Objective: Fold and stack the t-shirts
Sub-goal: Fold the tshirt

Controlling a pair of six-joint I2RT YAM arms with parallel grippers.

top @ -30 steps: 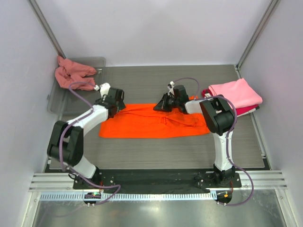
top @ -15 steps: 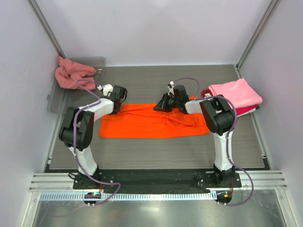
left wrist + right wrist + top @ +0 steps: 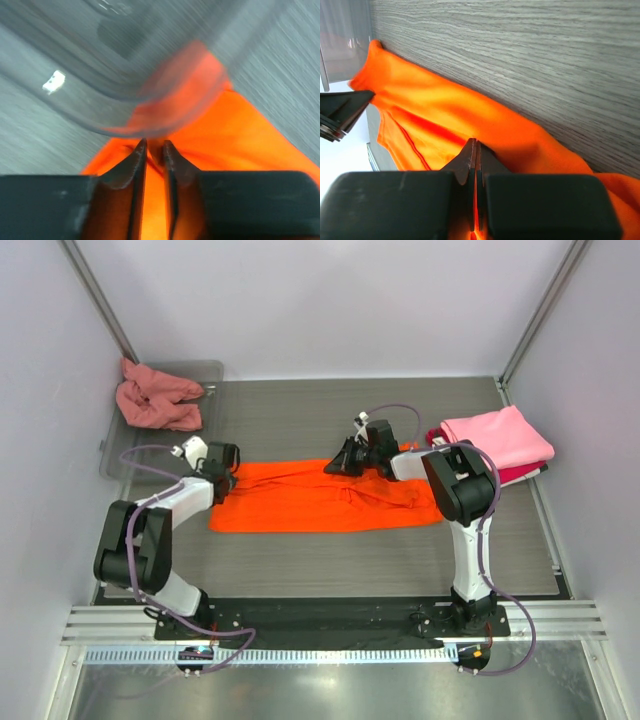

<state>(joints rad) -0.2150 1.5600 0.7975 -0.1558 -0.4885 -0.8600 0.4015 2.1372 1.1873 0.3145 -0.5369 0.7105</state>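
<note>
Tray (image 3: 118, 452): clear grey, at the far left of the worktop (image 3: 300, 560); a crumpled salmon-pink t-shirt (image 3: 155, 402) lies in it.
Right pile: pink t-shirt (image 3: 497, 437) folded on top of the crimson t-shirt (image 3: 522, 476).
Orange t-shirt (image 3: 320, 502): spread flat, mid-worktop.
My left fingers (image 3: 224, 482): narrow, nipping its far left corner, just beside the tray; arm low, elbow bent.
My right fingers (image 3: 475, 150): pressed together on its far edge; forearm reaching leftward.

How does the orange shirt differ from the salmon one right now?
The orange shirt lies spread flat mid-table; the salmon shirt sits crumpled in the tray. The left gripper and right gripper grip the orange shirt; neither touches the salmon shirt. Neither is stacked yet.
</note>
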